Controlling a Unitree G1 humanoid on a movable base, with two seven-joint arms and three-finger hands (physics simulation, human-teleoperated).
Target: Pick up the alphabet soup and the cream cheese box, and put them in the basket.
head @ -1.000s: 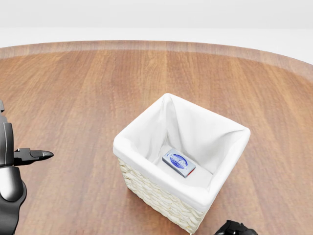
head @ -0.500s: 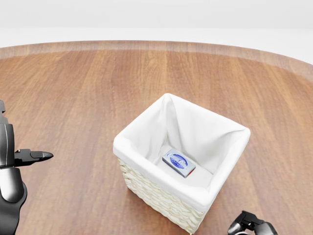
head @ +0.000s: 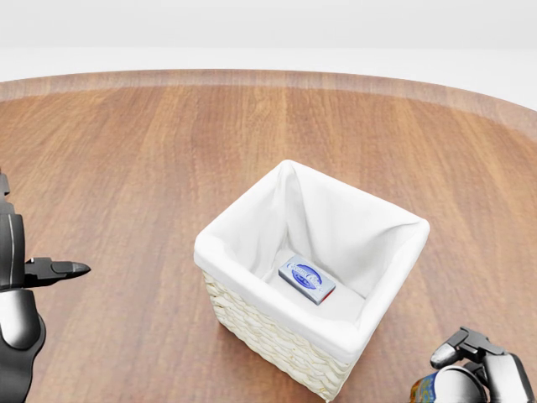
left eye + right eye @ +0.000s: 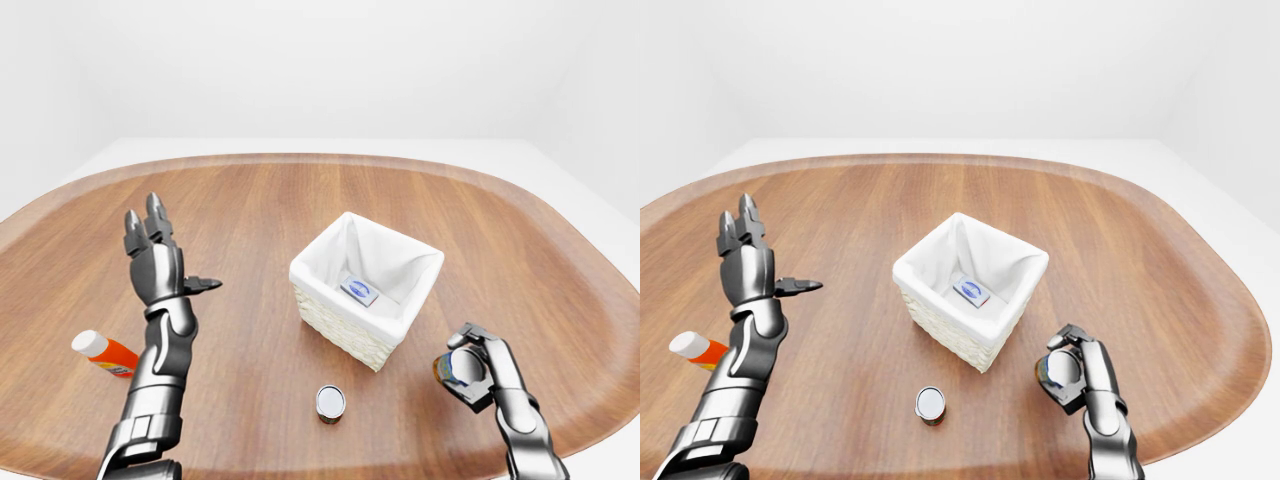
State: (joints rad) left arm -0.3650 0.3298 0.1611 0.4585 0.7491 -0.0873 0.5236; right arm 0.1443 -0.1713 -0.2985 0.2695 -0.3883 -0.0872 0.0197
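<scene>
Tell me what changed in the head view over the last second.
The right hand has risen into the head view at the bottom right, moving up and rightward, with a can gripped in its fingers. Nothing was let go. The left hand stayed open at the left edge; the basket and the cream cheese box inside it did not move, nor did the camera.
</scene>
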